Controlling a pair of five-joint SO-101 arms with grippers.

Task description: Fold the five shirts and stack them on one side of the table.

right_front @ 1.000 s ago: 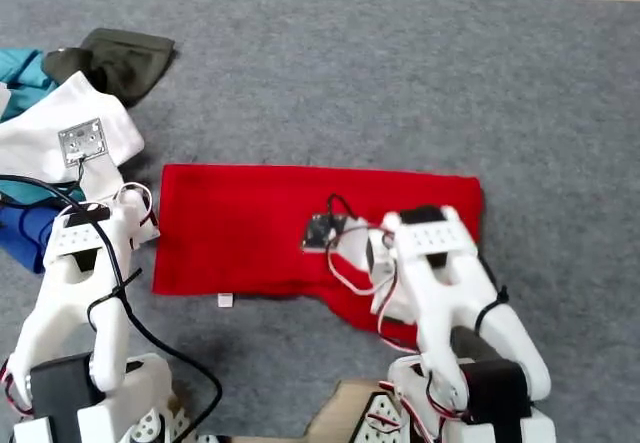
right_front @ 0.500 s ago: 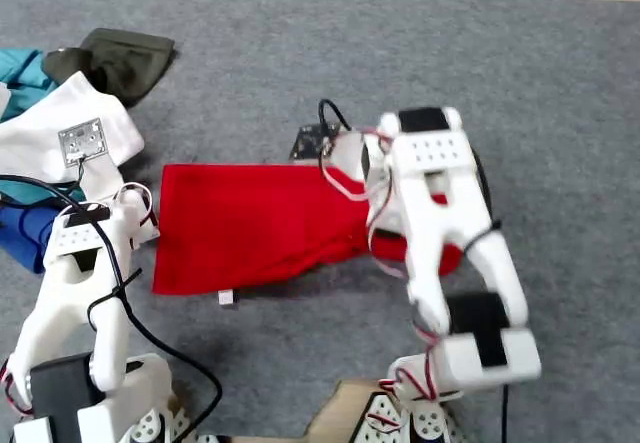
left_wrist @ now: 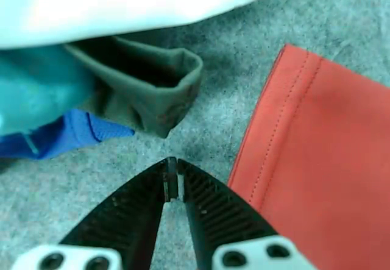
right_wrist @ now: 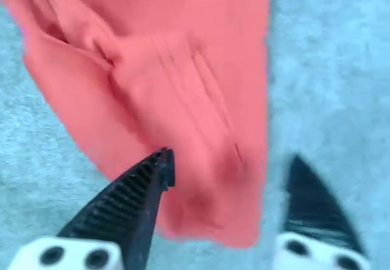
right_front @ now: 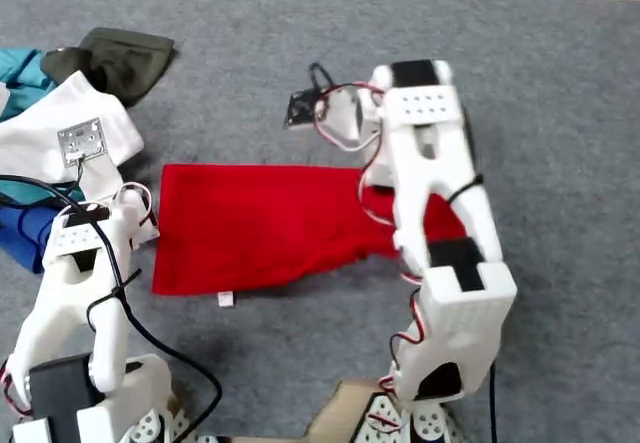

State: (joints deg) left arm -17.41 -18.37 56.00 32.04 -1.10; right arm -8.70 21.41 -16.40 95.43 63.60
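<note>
From above, the red shirt (right_front: 260,228) lies across the middle of the grey counter (right_front: 560,83) as a long band. The end nearest my left arm (right_front: 80,263) is flat and square. The other end is rumpled and partly hidden under my right arm (right_front: 430,193), which stretches out over it towards the red shirt's far edge. Off the flat end sits a loose heap: a white shirt (right_front: 60,138) on top, a teal shirt (right_front: 20,68) and a blue shirt (right_front: 25,233) showing from under it, and an olive shirt (right_front: 125,58) just beyond. None of these four looks folded.

At my left wrist, my left pincer (left_wrist: 172,181) is closed tip to tip with nothing in it, hovering over bare counter just beside the red shirt's (left_wrist: 317,160) hemmed edge. The olive shirt (left_wrist: 146,93), blue shirt (left_wrist: 55,139), teal shirt (left_wrist: 30,87) and white shirt (left_wrist: 122,2) bunch together on the other side of that gap.

At my right wrist, my right pincer (right_wrist: 231,160) is spread wide and empty above the creased end of the red shirt (right_wrist: 158,69), which lies on the counter below.

By my reckoning we are early in the job. The first shirt is only part folded, its end needs smoothing and folding over, and no stack has been begun.
</note>
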